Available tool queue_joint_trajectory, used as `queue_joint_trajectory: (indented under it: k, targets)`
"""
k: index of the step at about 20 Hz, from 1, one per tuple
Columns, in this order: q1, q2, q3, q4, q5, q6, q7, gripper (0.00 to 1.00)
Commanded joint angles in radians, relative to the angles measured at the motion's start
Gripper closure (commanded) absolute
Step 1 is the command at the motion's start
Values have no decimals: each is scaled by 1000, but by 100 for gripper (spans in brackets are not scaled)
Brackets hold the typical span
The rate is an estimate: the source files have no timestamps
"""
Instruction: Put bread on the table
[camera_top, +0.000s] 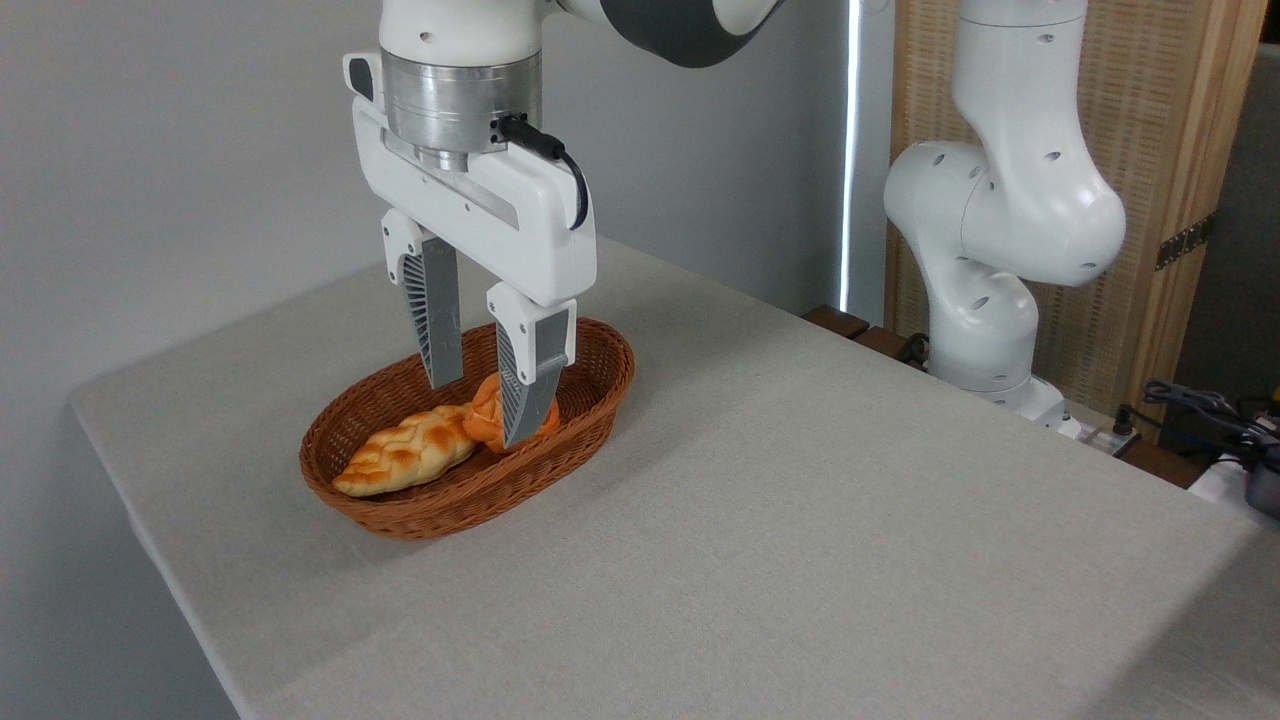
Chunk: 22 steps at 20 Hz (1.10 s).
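Two loaves lie in the brown wicker basket (560, 425) on the grey cloth table (800, 520). My gripper (482, 410) hangs over its middle, fingers spread apart and pointing down, holding nothing. The small orange bread (484, 415) lies below them, partly hidden by the nearer finger; the farther one doesn't touch it, but I cannot tell if the nearer one does. At its eight o'clock, touching it, lies the pale braided loaf (405, 452).

Pincer (482, 408) held above the basket (400, 505) on the counter (800, 520)

We see its fingers spread, the right one in front of the orange bread (483, 412), the left one above it. A pale braided loaf (405, 452) lies just left, touching the bread. The basket sits toward the counter's left side.
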Motion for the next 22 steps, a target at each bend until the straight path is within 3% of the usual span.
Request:
queue_joint_trajectory:
  k: [1, 6, 10, 16, 19, 22]
  targets:
    - [-11, -4, -3, 13, 77, -22, -16, 0]
    - [-9, -7, 6, 32, 79, -25, -5, 0]
    - [-9, -4, 9, 32, 87, -28, 85, 0]
    - [-11, -1, -1, 30, 90, -31, 70, 0]
    - [-11, -1, -3, 30, 88, -31, -12, 0]
    - [-14, 2, -4, 30, 88, -31, -25, 0]
